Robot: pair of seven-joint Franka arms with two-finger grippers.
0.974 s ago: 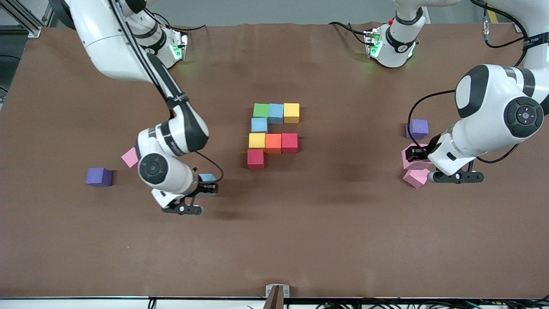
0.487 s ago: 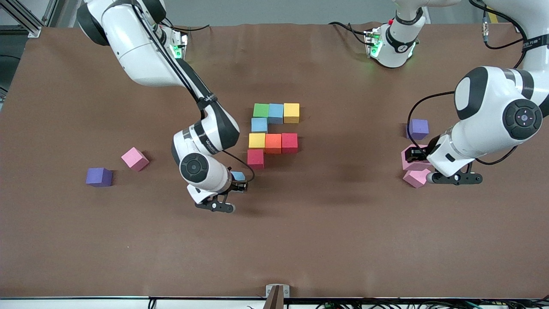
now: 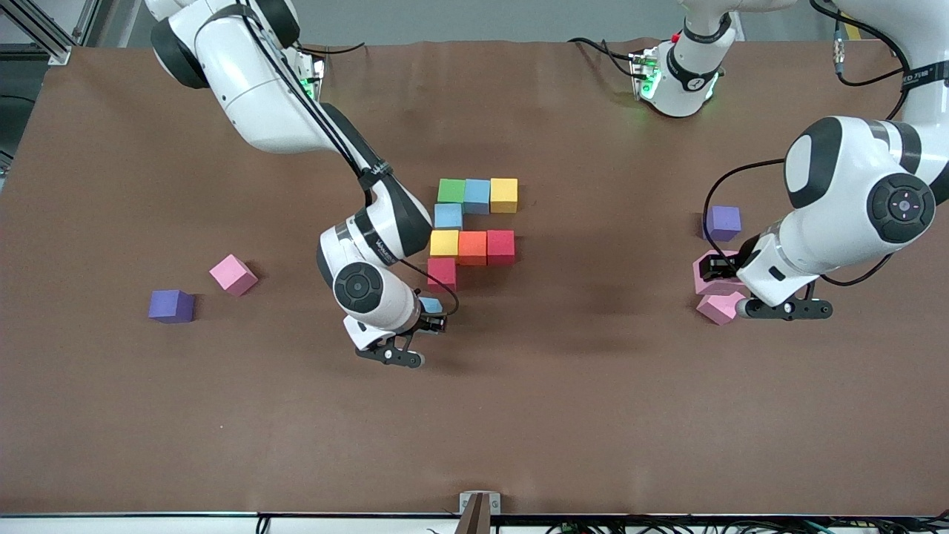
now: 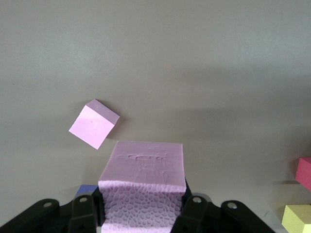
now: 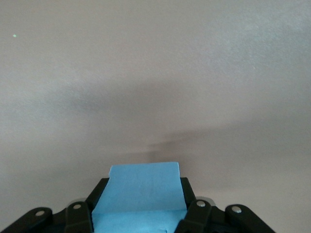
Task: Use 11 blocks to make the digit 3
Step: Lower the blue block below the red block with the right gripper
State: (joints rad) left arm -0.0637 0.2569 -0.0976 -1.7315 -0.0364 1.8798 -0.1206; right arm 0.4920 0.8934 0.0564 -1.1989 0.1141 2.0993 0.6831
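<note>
Eight blocks lie together at mid-table: green [image 3: 451, 190], light blue [image 3: 477, 196] and yellow [image 3: 503, 194] in a row, light blue [image 3: 448, 216] under the green, then yellow [image 3: 444, 242], orange [image 3: 472, 247], red [image 3: 500, 246], and a red block [image 3: 442, 273] nearest the camera. My right gripper [image 3: 434, 317] [image 5: 141, 213] is shut on a light blue block [image 3: 430, 304] [image 5: 141, 196], just nearer the camera than that red one. My left gripper [image 3: 715, 276] [image 4: 143, 211] is shut on a pink block [image 3: 704, 280] [image 4: 144, 184], beside a loose pink block [image 3: 718, 307] [image 4: 94, 124].
Another pink block [image 3: 233, 274] and a purple cube [image 3: 171, 305] lie toward the right arm's end of the table. A second purple cube [image 3: 722, 222] sits by the left arm's wrist. The brown mat [image 3: 563, 400] is bare near the camera.
My right arm has carried the light blue block from near the pink block toward the arranged blocks, stopping by the lower red one. The left arm has stayed put.
</note>
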